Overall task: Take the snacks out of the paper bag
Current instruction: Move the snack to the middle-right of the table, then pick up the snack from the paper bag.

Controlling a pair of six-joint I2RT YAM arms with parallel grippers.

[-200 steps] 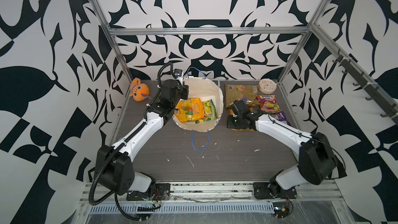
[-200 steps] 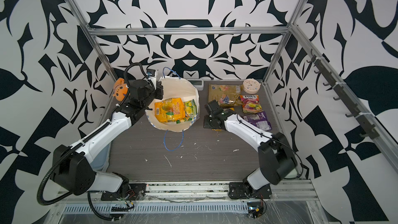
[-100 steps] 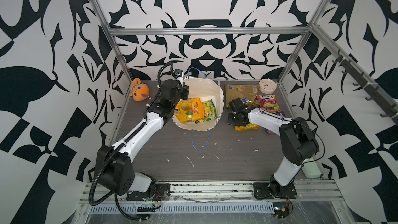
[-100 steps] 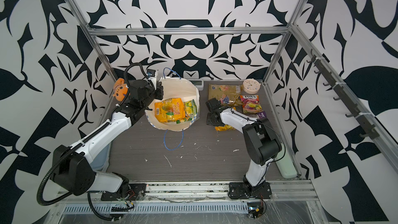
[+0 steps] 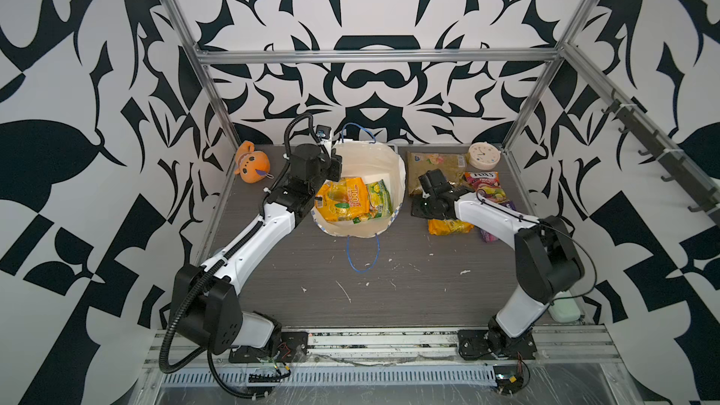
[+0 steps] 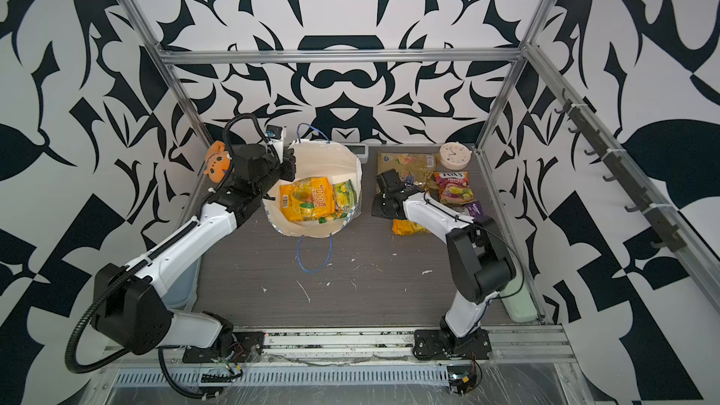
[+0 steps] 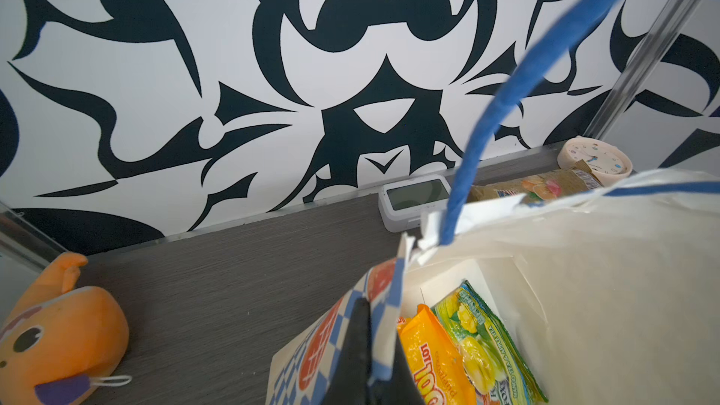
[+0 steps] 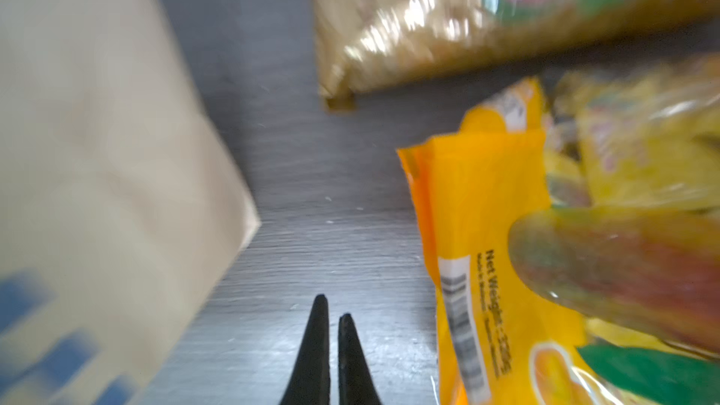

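At the near edge of the table (image 5: 389, 286) the surface is bare, and just beyond it one blue cord handle (image 5: 362, 255) loops out flat from the paper bag (image 5: 366, 161), whose mouth gapes round toward the top camera. The left gripper (image 5: 335, 168) is clenched on the bag's rim at its left side, with the checker band pinched between the fingers in the left wrist view. The right gripper (image 8: 330, 307) is closed on nothing, its tips together over bare table between the bag and the orange-yellow packet on the table (image 5: 450, 226). Two snacks lie inside the bag, so the job looks about two-thirds done, and the step in hand seems to be the right arm's reach into it. To do that well, the left pinch should hold the rim steady. The right jaws must part before crossing the rim, come in from above clear of wall and cord, nip the uppermost packet by its crimped edge and lift straight up. That one is the orange-yellow packet in the bag (image 5: 345, 198), glossy and wrinkled, lying partly over the green FOX'S packet (image 5: 380, 198). Farther back on the table lie the purple packet (image 6: 475, 210), the red-pink FOX'S packet (image 5: 485, 187) and the large gold packet (image 5: 436, 161).
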